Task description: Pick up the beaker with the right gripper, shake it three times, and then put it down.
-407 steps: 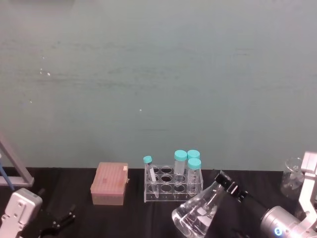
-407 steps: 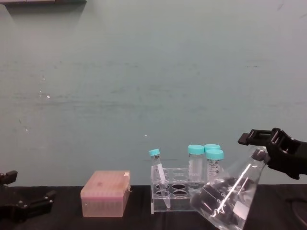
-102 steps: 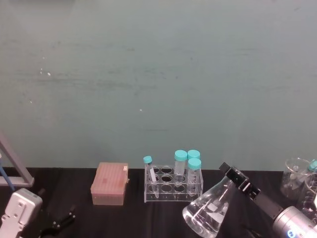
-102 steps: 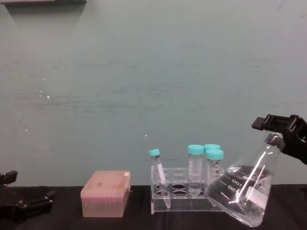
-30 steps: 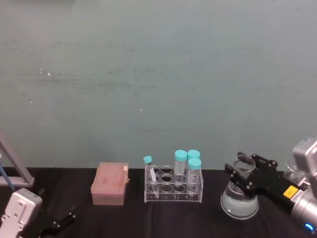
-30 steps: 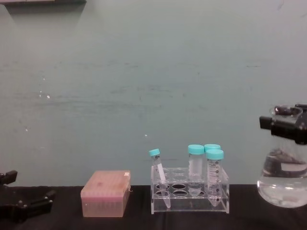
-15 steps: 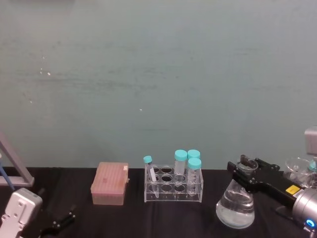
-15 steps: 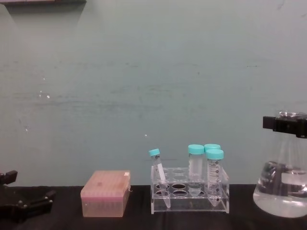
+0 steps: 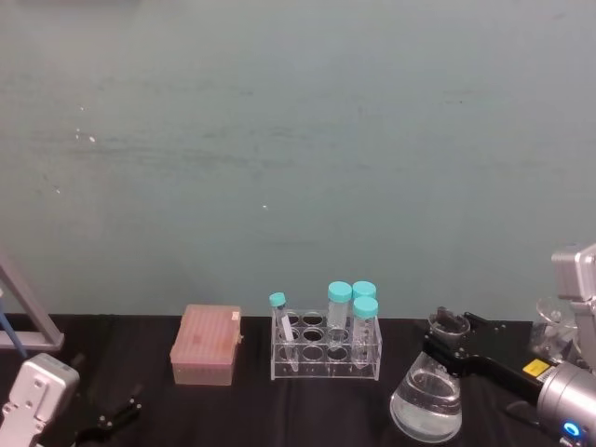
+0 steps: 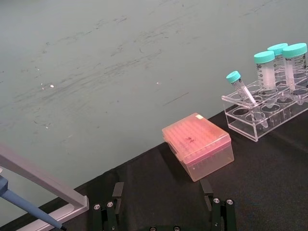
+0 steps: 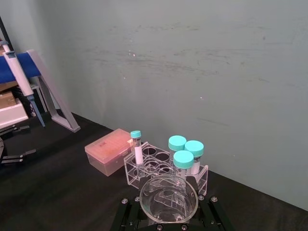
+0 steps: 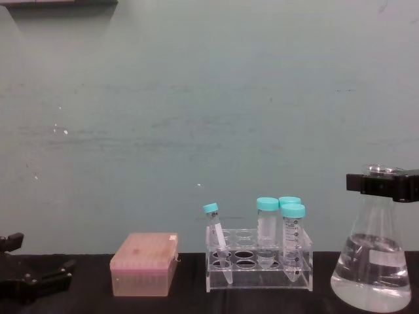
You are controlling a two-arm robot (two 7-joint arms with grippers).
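The beaker (image 9: pixel 426 402), a clear conical flask with clear liquid, stands upright to the right of the tube rack, low over the black table. In the chest view, the beaker (image 12: pixel 371 278) has its neck clamped by black jaws. My right gripper (image 9: pixel 449 346) is shut on that neck just under the flared rim; in the chest view the right gripper (image 12: pixel 383 184) reaches in from the right edge. The right wrist view looks straight down into the beaker's mouth (image 11: pixel 168 198). I cannot tell whether its base touches the table. My left gripper (image 10: pixel 162 186) rests open at the near left, holding nothing.
A clear rack (image 9: pixel 326 346) with several teal-capped tubes stands mid-table, close to the flask's left. A pink tip box (image 9: pixel 206 345) sits left of it. Other glassware (image 9: pixel 557 323) is at the far right, a pipette stand (image 9: pixel 28 315) at the far left.
The flask, tilted in the older frames, is upright now. Over the last second it has shifted left toward the rack and come down lower, still held by the right gripper.
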